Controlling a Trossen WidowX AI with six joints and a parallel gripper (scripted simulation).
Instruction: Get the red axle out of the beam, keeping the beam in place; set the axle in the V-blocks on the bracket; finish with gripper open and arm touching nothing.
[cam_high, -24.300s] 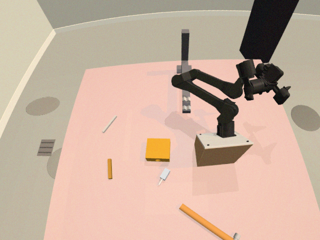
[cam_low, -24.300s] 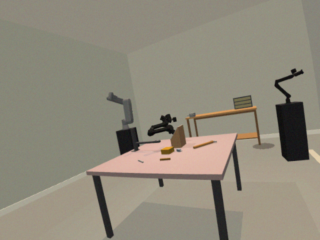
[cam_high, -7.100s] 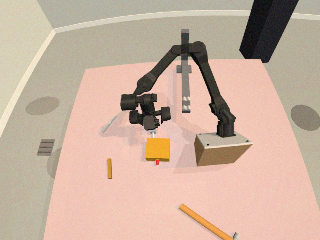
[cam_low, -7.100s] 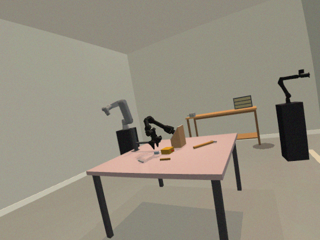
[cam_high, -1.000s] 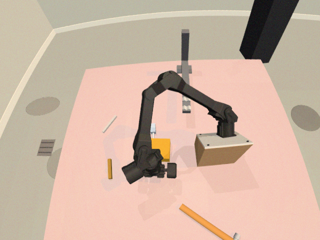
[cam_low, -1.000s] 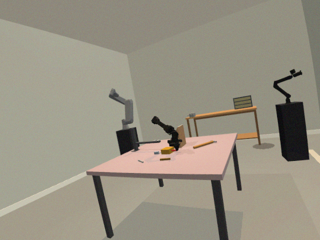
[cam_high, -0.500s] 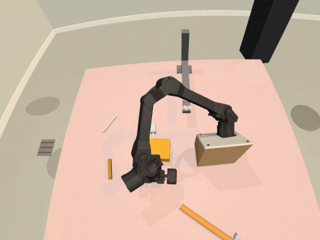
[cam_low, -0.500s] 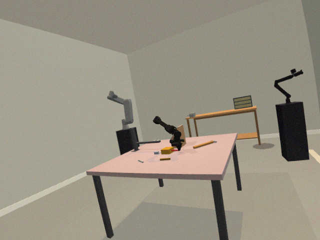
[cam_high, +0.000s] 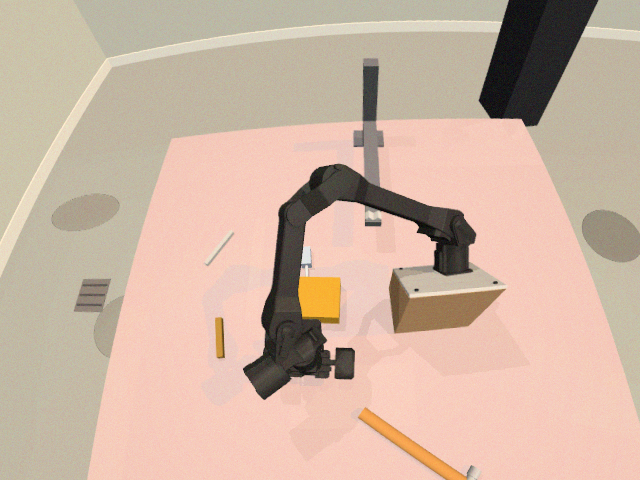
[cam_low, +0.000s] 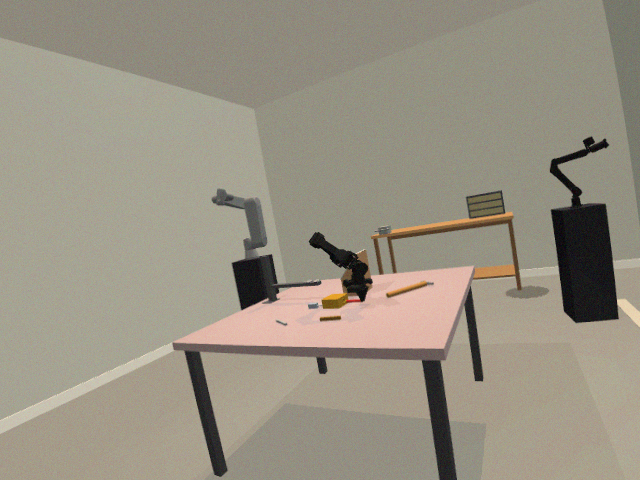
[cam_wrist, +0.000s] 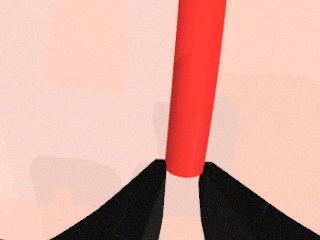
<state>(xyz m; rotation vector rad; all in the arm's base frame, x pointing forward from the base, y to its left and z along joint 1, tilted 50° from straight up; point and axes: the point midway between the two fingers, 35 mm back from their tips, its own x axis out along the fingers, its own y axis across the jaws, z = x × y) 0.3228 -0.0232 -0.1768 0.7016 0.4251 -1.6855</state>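
Gripper (cam_low: 362, 299) (cam_wrist: 182, 171) nearly shut — pinching one end of the red axle (cam_low: 353, 300) (cam_wrist: 196, 85). Axle lies between fingertips and yellow beam (cam_high: 320, 298) (cam_low: 334, 301) — whether wholly out, cannot tell.

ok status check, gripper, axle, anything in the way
Gripper shut on red axle; cannot tell if far end is free of yellow beam; arm hides part of bracket from above.
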